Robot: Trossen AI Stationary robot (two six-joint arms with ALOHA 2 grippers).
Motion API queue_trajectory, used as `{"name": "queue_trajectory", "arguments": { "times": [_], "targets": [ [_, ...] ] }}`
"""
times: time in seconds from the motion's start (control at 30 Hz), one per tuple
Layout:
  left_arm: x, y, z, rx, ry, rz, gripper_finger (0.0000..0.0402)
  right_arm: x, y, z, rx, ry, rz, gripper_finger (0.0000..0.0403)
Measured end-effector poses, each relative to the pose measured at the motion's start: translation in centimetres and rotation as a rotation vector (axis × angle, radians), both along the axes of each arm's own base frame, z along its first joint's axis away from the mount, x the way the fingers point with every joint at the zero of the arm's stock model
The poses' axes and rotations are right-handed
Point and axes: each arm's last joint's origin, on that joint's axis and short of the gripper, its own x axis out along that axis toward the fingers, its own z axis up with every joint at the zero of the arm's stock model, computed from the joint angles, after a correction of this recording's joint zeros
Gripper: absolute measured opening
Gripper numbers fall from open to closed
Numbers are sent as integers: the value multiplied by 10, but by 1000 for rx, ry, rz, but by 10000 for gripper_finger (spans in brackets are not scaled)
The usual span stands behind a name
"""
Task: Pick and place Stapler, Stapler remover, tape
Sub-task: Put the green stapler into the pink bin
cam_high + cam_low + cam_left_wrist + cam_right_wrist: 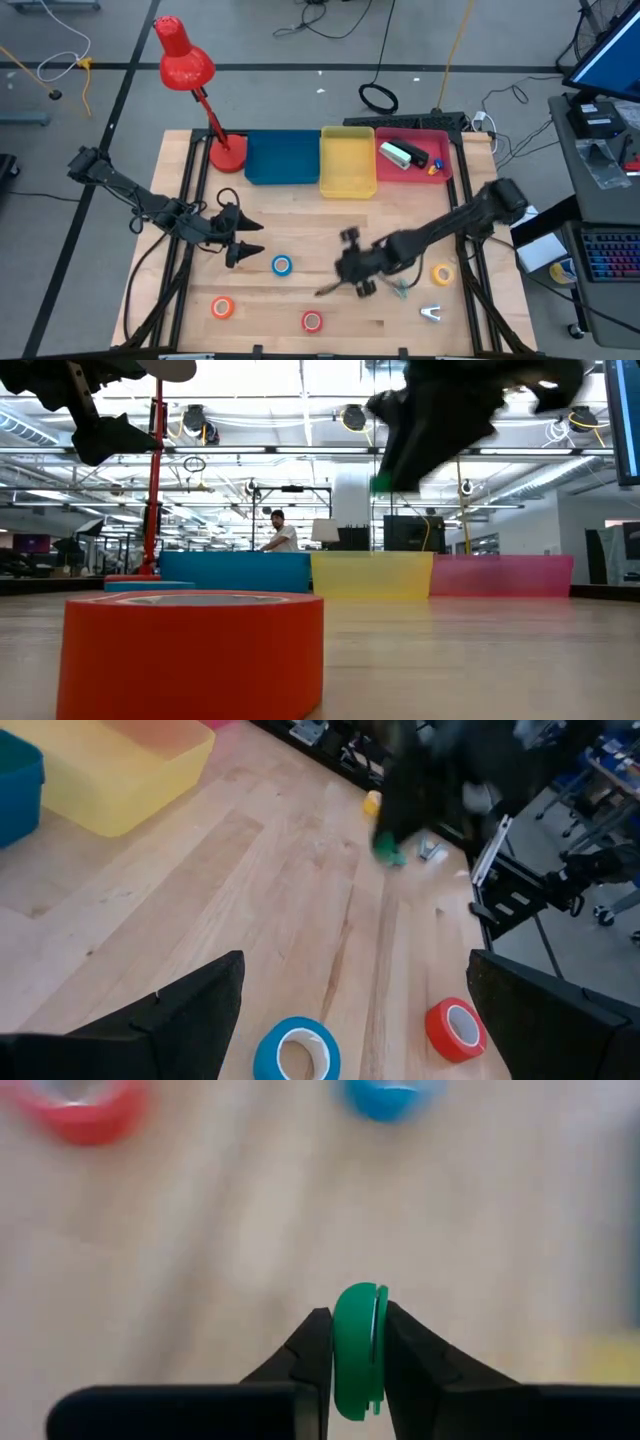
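1. While the left gripper point(243, 240) hangs over the bench point(300, 215) with fingers point(180, 1020) spread wide and empty, the right gripper point(358, 1342) pinches a small green piece point(356, 1348).
2. Blue tape point(282, 265) sits just beside the left gripper; orange tape point(222, 308) and red tape point(312, 321) lie along the front edge, yellow tape point(443, 273) to the right.
3. Stapler point(398, 154) lies in the red bin point(440, 145).
4. Silver remover point(431, 313) sits front right.
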Motion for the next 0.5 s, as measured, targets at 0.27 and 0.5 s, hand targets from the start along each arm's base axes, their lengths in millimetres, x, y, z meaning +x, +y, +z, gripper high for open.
{"name": "queue_trajectory", "arguments": {
  "times": [0.27,0.5],
  "targets": [
    [0,0,0,13,-3,-4,379,-56,-91,63,-273,-32,-580,50],
    [0,1,0,40,-10,38,379,-109,-176,85,-378,-36,-1187,50]
  ]
}}
